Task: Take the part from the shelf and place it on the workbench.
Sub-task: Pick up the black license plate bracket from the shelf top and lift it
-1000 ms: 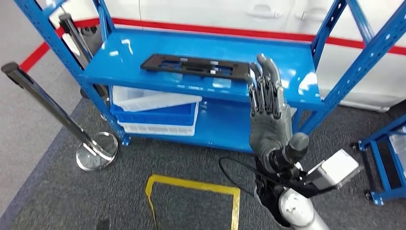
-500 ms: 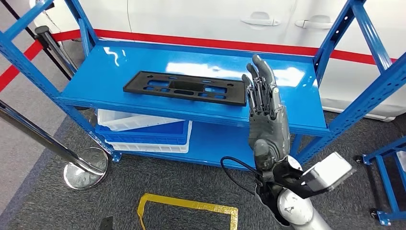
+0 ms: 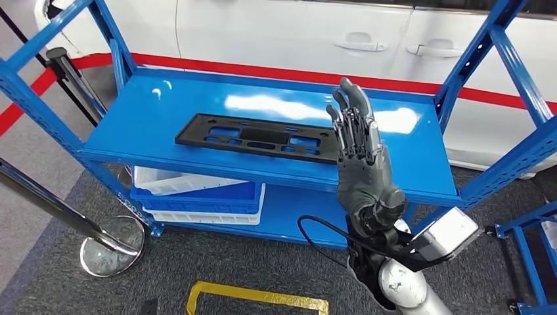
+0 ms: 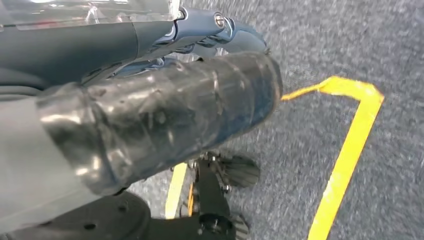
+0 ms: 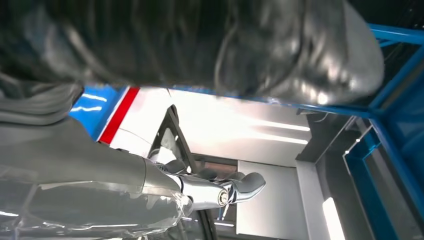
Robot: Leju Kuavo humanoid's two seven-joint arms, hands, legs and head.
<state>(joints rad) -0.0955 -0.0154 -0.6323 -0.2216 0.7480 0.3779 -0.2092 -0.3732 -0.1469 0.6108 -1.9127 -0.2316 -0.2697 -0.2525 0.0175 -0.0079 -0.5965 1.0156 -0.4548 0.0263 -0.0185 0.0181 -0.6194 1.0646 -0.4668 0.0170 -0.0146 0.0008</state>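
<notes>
A flat black part (image 3: 256, 138) with several cut-outs lies lengthwise on the upper board of the blue shelf (image 3: 144, 125). My right hand (image 3: 360, 164) is raised in front of the shelf, fingers straight and pointing up, holding nothing. In the head view its lower fingers overlap the part's right end; whether they touch it is unclear. The right wrist view shows the same hand (image 5: 150, 190) bare against the shelf frame and the car. My left hand (image 4: 150, 120) hangs over grey carpet with nothing in it.
White and blue bins (image 3: 197, 193) sit on the lower shelf board. A chrome stanchion post (image 3: 39, 203) with a round base (image 3: 110, 246) stands at the left. Yellow floor tape (image 3: 256, 298) lies below, a white car (image 3: 295, 33) stands behind the shelf, and another blue rack (image 3: 532, 230) is at the right.
The whole picture has shifted: the camera moved and the shelf now looks nearer and more square-on. My right hand stays raised by the part's right end, still holding nothing.
</notes>
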